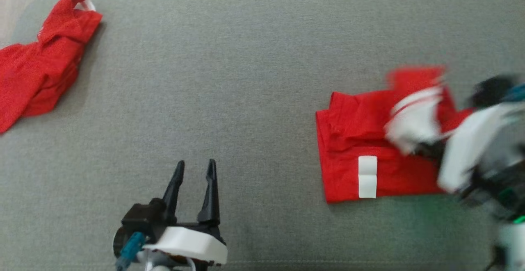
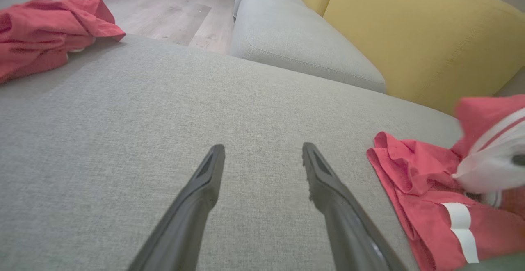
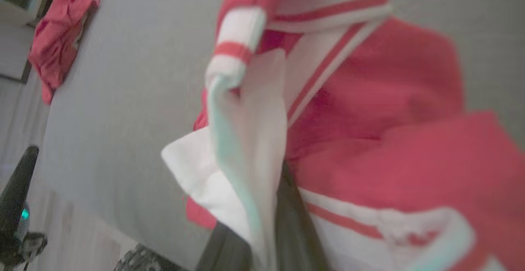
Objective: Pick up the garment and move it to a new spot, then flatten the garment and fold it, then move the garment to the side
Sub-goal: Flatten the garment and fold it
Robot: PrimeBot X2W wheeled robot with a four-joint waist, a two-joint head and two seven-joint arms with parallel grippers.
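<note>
Grey cushion, red garment in right hand, left hand well apart

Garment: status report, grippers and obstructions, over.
Left gripper open over cushion. Right gripper shut on garment, white trim raised. Mostly folded, right side. Second red garment far left, apart.
</note>
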